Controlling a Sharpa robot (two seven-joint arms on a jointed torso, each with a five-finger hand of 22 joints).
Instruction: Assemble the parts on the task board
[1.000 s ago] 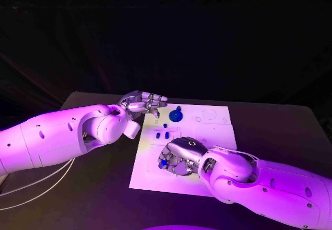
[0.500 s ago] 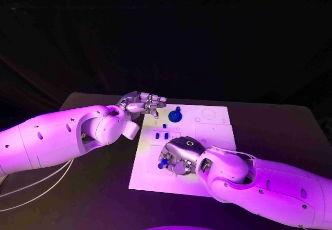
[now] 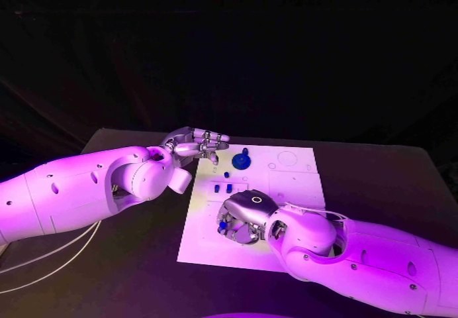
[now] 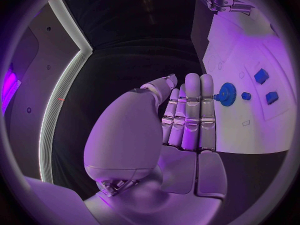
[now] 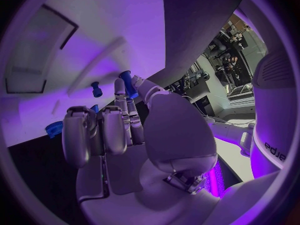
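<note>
The right hand (image 3: 244,220) pinches a small blue peg (image 5: 128,83) over the task board's (image 3: 296,192) near-left part; stiff, light, probably slippery, best held mid-shaft. The left hand (image 3: 198,145), fingers pressed together, hovers empty at the far-left edge.

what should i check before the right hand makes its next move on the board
1. Right hand over the near part of the white task board: ok.
2. Small blue peg at its fingertips: firm hold cannot tell.
3. Left hand off the far left edge, holding nothing: ok.
4. Round blue gear seated on the board: ok.
5. Two small blue blocks clear of both hands: ok.
</note>
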